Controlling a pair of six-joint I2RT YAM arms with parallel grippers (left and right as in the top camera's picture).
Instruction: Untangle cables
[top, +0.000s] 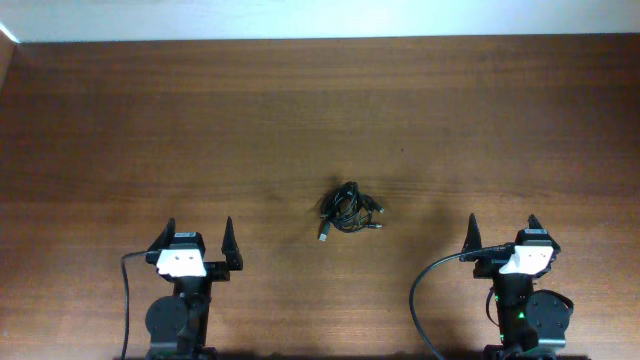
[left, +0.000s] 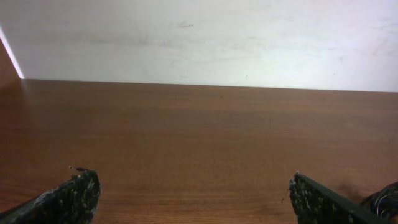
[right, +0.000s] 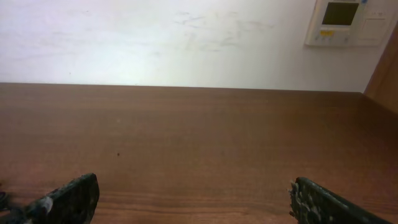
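Though tangled, one knot of cables (top: 349, 210); two arms (top: 181, 305) (top: 521, 305), jaws wide.

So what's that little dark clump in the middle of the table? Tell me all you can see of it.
It is a small knot of cables: thin, black, wiry cords looped over each other in one tight bundle. A few short plug ends stick out. In the overhead view one pale-tipped end points to the lower left and others point to the right. The knot lies flat on the wooden table, roughly central, with bare wood all round. Only the table touches it.
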